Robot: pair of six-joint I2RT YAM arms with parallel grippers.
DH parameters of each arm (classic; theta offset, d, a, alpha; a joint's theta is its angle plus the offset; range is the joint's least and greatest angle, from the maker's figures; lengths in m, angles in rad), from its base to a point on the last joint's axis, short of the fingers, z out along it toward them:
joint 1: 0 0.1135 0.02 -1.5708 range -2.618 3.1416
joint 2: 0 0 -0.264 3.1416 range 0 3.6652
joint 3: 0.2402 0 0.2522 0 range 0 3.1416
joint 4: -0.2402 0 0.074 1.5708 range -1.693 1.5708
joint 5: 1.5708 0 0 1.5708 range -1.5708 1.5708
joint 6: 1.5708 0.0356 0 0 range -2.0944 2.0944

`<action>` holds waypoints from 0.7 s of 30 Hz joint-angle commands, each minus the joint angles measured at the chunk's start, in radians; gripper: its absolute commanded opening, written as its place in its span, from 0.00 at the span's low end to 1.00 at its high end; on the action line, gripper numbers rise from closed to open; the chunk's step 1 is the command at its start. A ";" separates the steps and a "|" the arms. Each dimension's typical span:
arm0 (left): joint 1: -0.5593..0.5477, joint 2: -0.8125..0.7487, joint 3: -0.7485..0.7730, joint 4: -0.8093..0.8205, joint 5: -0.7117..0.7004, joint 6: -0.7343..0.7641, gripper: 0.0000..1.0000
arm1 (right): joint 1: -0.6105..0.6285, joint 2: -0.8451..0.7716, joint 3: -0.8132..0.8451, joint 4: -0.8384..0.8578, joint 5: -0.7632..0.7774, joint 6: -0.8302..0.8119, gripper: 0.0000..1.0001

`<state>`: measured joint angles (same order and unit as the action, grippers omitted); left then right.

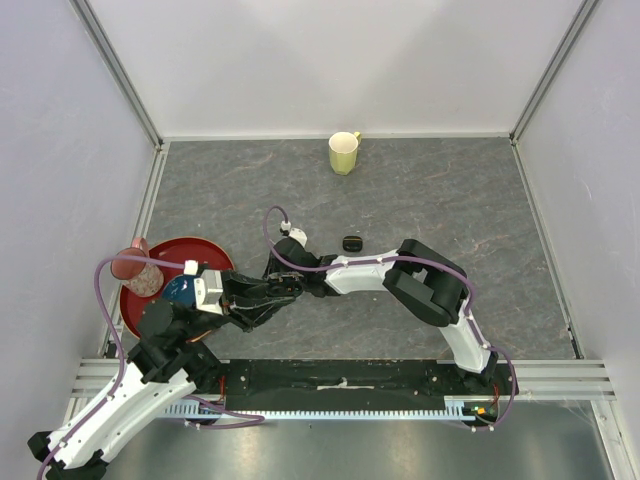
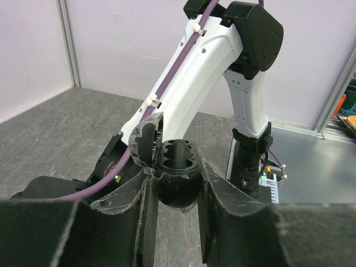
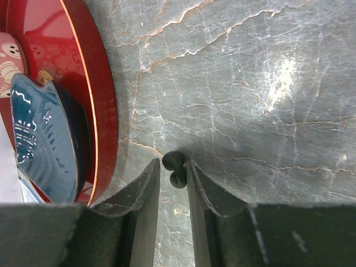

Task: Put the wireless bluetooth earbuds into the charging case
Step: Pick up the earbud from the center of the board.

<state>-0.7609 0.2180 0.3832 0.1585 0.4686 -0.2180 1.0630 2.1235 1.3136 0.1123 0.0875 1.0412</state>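
Observation:
My left gripper (image 2: 177,168) is shut on an open black charging case (image 2: 176,192) and holds it upright, its lid (image 2: 146,139) tipped back to the left. A dark upright shape stands between the sockets; I cannot tell what it is. My right gripper (image 3: 173,165) is part open around one tiny black earbud (image 3: 174,161) that lies on the grey table. In the top view the two grippers meet, left (image 1: 255,304) and right (image 1: 286,288). A second black case (image 1: 352,243) lies closed on the table. The other earbuds are out of view.
A red plate (image 1: 218,255) with a blue bowl (image 1: 180,290) and a pink cup (image 1: 135,268) sits at the left, close to both grippers; its rim also shows in the right wrist view (image 3: 103,111). A yellow cup (image 1: 344,152) stands at the back. White walls enclose the table.

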 commanded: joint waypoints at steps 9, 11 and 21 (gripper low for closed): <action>-0.003 0.001 0.003 0.018 -0.027 0.031 0.02 | -0.001 -0.016 -0.071 -0.066 0.035 -0.038 0.29; -0.003 0.003 0.003 0.016 -0.027 0.032 0.02 | -0.001 -0.016 -0.074 -0.060 0.032 -0.036 0.29; -0.005 0.001 -0.003 0.018 -0.027 0.028 0.02 | -0.003 -0.050 -0.120 0.015 0.018 -0.043 0.28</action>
<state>-0.7609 0.2180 0.3820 0.1581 0.4496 -0.2180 1.0641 2.0907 1.2316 0.1925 0.0841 1.0386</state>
